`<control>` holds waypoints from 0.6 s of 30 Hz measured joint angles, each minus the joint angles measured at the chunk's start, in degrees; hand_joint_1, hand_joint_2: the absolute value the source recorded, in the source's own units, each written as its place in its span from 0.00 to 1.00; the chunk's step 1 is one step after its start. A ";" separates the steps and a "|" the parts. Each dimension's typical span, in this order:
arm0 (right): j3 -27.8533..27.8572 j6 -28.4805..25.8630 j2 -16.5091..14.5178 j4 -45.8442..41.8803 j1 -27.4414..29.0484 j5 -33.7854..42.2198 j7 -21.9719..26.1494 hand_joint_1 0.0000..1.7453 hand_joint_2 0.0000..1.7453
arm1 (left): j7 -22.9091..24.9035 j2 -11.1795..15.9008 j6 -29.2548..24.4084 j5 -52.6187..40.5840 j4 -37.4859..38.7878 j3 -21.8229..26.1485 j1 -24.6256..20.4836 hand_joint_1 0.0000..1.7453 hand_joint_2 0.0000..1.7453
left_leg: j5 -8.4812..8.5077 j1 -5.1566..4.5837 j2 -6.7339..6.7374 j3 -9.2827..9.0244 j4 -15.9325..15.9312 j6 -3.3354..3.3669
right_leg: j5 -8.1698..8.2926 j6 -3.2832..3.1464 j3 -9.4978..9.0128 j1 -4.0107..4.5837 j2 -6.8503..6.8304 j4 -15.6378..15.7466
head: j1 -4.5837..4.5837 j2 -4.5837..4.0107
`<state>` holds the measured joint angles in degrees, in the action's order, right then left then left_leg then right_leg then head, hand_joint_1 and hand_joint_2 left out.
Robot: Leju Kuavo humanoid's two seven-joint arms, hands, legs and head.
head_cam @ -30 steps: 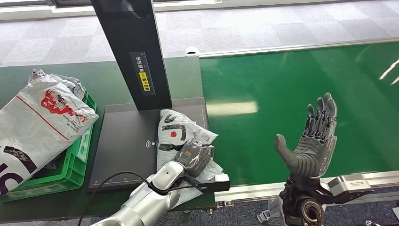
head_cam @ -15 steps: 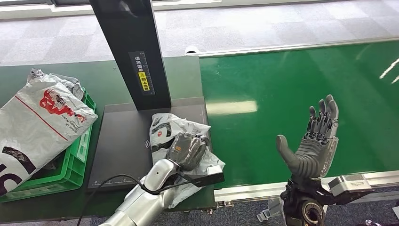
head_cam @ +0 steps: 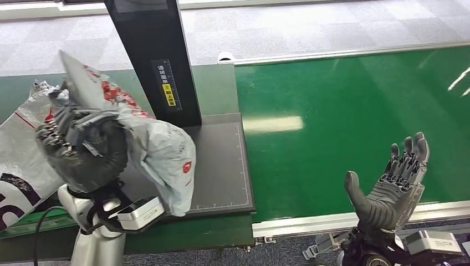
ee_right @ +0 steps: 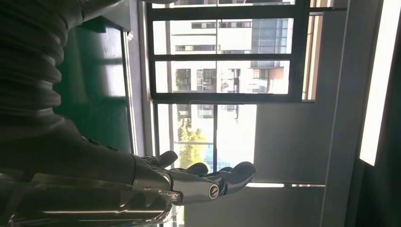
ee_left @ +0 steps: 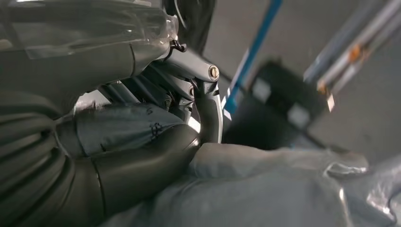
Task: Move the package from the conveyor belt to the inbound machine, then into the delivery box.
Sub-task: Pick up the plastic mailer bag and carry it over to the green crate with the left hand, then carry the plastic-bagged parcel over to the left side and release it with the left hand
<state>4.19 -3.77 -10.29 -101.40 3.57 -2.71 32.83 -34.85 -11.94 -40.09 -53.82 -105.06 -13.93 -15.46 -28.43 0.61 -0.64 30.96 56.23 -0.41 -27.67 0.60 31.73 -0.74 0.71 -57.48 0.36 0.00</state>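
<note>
At 9 o'clock, above the green crate (head_cam: 83, 202), left hand (head_cam: 83, 147) grips the grey package (head_cam: 161, 155) aloft. Right hand (head_cam: 393, 183) at 4 o'clock holds nothing, fingers spread, over the conveyor belt (head_cam: 343, 111).

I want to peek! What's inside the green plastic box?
A big white plastic bag with red print fills the green crate. Anything beneath is hidden; the left hand blocks part.

The left hand (ee_left: 118, 142) grips the crinkled grey package (ee_left: 265, 189), its fingers (ee_left: 210, 113) curled over the plastic.
</note>
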 joint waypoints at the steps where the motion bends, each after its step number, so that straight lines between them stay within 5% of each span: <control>1: 0.16 -0.02 -0.10 -0.19 0.10 0.00 0.00 0.00 1.00 | -1.38 -0.44 0.00 1.13 -1.65 1.52 0.22 1.00 1.00 | 0.01 0.00 0.00 0.00 0.00 0.00 | 0.00 0.00 -0.01 0.00 0.00 0.00 | 0.00 0.00; 7: 0.49 -0.06 -0.45 -1.00 0.51 0.04 0.00 0.00 1.00 | -4.17 -1.98 0.07 3.99 -6.40 8.25 0.68 1.00 1.00 | 0.03 0.00 -0.01 -0.04 0.00 -0.01 | 0.02 -0.01 -0.05 0.00 0.00 0.00 | -0.01 0.00; 18: 0.76 -0.06 -0.73 -1.08 0.57 0.04 0.00 0.00 1.00 | -4.38 -2.41 0.15 4.03 -8.40 11.06 0.70 1.00 1.00 | 0.03 0.00 -0.01 -0.02 0.00 -0.01 | 0.02 -0.01 -0.02 0.00 -0.01 0.00 | 0.00 0.00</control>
<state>4.94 -3.82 -11.03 -102.49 4.14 -2.67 32.83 -39.23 -14.35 -39.93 -49.79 -113.45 -2.86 -14.77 -28.40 0.61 -0.65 30.93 56.23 -0.42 -27.65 0.59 31.71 -0.74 0.70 -57.48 0.36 0.00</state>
